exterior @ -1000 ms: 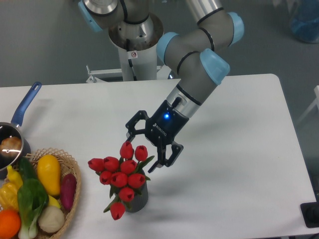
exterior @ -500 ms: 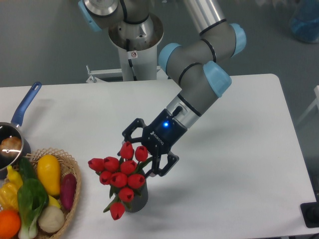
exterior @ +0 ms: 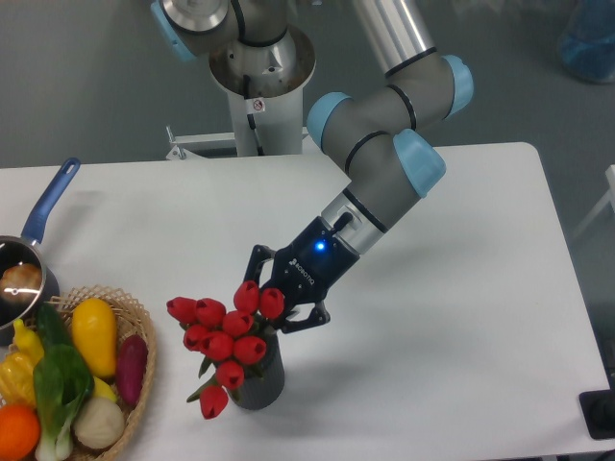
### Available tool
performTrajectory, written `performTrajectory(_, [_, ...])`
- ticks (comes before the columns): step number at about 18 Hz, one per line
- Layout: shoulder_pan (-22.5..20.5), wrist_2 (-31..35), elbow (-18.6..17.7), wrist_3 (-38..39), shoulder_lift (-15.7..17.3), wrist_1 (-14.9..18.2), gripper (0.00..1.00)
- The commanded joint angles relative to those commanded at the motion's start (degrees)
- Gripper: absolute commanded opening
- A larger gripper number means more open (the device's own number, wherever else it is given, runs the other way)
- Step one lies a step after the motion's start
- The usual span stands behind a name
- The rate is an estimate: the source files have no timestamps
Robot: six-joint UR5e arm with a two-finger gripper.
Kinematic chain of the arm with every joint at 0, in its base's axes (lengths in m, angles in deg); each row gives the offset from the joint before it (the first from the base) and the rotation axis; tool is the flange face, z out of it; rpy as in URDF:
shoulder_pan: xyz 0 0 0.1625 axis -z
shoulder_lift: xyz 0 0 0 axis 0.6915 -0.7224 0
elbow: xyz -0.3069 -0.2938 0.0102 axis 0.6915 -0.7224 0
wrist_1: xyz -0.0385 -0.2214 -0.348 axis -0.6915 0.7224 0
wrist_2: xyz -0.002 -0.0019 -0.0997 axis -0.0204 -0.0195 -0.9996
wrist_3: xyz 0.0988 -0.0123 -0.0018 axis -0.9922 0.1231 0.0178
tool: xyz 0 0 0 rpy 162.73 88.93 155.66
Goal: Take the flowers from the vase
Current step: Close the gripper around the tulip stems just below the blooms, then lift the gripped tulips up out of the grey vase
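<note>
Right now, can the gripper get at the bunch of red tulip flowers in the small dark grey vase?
Probably yes: the gripper is already at the red tulip flowers above the dark grey vase, with nothing in between. Its fingers have closed in around the bunch.

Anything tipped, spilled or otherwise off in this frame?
Nothing is spilled or broken. The vase stands upright on the table. The flowers lean left, one bud drooping below the rim. The gripper is closed in around the bunch's top; whether it grips is unclear.
</note>
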Motion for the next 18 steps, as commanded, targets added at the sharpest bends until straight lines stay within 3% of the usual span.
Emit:
performTrajectory(5, [0.09, -0.44, 0.62, 0.17, 0.61, 0.00, 0.00])
performTrajectory(10, [-0.09, -3.69, 0.97, 2.98, 4.74, 0.00, 0.00])
performTrajectory(18, [-0.44, -5.36, 7.55, 12.73, 8.70, 0.00, 0.00])
